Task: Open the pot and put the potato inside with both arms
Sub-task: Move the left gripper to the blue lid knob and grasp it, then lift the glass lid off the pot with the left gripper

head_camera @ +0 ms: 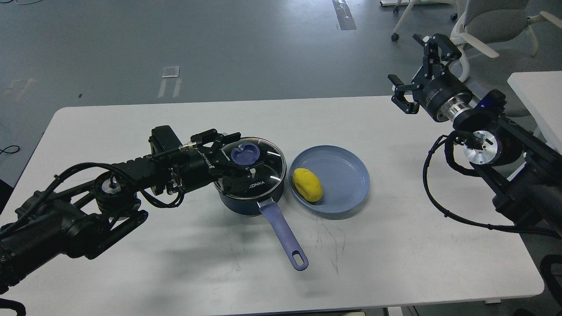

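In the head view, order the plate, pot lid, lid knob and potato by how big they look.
Largest to smallest:
1. plate
2. pot lid, only slightly smaller than the plate and partly covered by the left end effector, so this is unsure
3. potato
4. lid knob, close to the potato

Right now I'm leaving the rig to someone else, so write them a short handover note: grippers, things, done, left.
Left gripper: open, fingers spread around the lid knob, not visibly clamped.
Right gripper: open, empty, raised over the table's far right corner.
Pot: mid-table, glass lid on, handle toward the robot.
Potato: on the blue plate, right of the pot.
Done: left arm positioned at the knob.
Left: lift the lid, pick the potato, drop it in.
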Controlling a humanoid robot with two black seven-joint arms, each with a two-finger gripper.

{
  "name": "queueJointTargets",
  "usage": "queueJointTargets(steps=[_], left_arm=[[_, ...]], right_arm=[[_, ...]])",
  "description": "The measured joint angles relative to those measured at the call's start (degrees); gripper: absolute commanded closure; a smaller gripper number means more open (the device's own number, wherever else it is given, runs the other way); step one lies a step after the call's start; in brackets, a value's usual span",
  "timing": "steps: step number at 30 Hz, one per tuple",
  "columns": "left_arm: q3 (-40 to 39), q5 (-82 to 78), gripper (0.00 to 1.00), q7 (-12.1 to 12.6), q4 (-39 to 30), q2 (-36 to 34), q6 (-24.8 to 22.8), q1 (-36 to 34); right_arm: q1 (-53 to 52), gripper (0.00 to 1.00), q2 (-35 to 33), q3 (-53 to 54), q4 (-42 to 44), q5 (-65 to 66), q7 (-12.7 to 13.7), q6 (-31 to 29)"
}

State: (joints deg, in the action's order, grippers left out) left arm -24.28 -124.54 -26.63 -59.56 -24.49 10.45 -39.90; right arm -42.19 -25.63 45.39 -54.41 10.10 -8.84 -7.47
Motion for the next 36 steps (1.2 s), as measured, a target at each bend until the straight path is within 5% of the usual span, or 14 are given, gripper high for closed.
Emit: queueJointTargets(steps=[3, 7, 14, 18, 31, 34, 36], left_arm=[[0.1, 0.3, 0.03, 0.0, 1.0, 0.0, 0.0, 0.0], [0.2, 0.6, 0.27, 0.0, 2.0, 0.1, 0.2, 0.0], [3.0, 1.5, 0.36, -0.2, 2.6, -0.6, 0.1, 0.0], [3.6, 1.8, 0.54, -1.0, 2.6, -0.9, 0.1, -0.2], [3.5, 4.7, 0.70, -1.4, 1.8, -2.3, 0.2, -0.8], [1.2, 17.7, 0.70, -1.3, -16.7, -17.9, 0.5, -1.9], [0.3, 21.3, 0.70, -1.4, -22.1, -22.7, 0.4, -2.0]], right_arm=[[0.0, 0.00, -0.1, 0.0, 0.0, 0.0, -0.1, 0.0], [0.0, 0.00, -0.3, 0.0, 0.1, 0.0, -0.1, 0.1], [0.1, 0.00, -0.9, 0.0, 0.2, 0.0, -0.1, 0.1], [0.1, 0.00, -0.9, -0.1, 0.3, 0.0, -0.2, 0.1], [0.4, 0.00, -0.9, -0.2, 0.4, 0.0, -0.2, 0.1], [0.6, 0.00, -0.6, -0.5, 0.5, 0.0, -0.2, 0.1], [0.7, 0.00, -0.3, -0.6, 0.4, 0.1, -0.2, 0.0]])
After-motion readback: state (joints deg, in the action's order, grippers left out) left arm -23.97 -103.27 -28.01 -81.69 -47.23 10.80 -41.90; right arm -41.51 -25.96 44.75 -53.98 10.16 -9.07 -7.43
